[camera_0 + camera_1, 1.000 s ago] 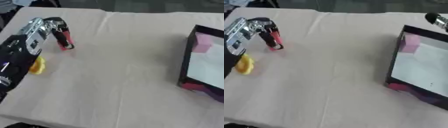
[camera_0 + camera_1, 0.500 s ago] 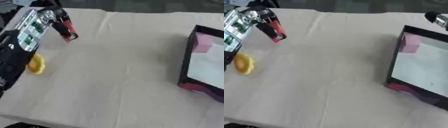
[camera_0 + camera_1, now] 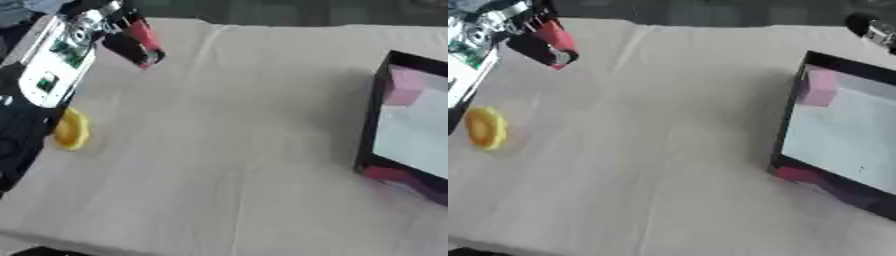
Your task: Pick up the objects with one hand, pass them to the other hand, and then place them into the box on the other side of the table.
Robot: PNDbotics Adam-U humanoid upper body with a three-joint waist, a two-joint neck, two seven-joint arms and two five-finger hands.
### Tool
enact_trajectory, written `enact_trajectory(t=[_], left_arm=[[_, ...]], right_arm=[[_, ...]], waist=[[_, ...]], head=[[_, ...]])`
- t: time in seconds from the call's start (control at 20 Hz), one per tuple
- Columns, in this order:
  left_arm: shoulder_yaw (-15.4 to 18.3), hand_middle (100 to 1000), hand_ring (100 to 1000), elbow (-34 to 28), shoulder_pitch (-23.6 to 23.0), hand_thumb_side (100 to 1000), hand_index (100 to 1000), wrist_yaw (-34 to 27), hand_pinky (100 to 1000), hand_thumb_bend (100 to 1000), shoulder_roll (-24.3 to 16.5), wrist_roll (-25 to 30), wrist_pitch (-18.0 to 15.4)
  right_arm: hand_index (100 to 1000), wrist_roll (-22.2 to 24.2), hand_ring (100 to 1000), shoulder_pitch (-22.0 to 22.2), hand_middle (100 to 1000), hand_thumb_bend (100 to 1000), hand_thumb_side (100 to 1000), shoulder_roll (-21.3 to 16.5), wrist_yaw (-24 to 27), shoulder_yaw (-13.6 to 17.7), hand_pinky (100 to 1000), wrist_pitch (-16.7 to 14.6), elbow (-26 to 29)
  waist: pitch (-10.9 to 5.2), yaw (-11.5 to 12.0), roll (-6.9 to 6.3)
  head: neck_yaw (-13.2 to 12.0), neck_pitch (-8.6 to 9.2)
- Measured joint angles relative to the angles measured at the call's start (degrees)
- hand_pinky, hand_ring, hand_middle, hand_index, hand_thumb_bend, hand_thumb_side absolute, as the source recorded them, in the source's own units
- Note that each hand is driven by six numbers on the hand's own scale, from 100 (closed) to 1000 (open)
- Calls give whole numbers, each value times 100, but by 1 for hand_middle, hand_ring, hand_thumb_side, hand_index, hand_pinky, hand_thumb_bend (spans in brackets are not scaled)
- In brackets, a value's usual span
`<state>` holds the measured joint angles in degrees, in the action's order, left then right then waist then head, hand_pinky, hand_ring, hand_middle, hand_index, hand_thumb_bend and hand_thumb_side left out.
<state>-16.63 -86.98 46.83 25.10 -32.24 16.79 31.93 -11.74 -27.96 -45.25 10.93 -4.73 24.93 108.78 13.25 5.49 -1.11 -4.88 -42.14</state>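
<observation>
While the red object [image 3: 136, 42] is held aloft at the far left, clamped in the left hand [image 3: 92, 22] fingers, the pick-up looks done. A handover is called for next; the right hand [image 3: 874, 29], far right above the box [image 3: 798, 117], cannot be read.
</observation>
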Motion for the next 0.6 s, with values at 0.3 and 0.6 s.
enact_trajectory(t=[0.3, 0.6], left_arm=[[-179, 542, 655, -376, -161, 100, 525, 10, 721, 100, 134, -534, -359], [-270, 535, 647, -469, -287, 100, 523, 253, 719, 100, 396, -852, -679]], right_arm=[[867, 176, 923, -192, 822, 653, 321, 0, 28, -83, 916, 14, 299], [867, 479, 922, -414, 822, 649, 325, 20, 1, -212, 917, 23, 463]], waist=[[0, -6, 3], [0, -11, 20]], head=[[45, 50], [110, 79]])
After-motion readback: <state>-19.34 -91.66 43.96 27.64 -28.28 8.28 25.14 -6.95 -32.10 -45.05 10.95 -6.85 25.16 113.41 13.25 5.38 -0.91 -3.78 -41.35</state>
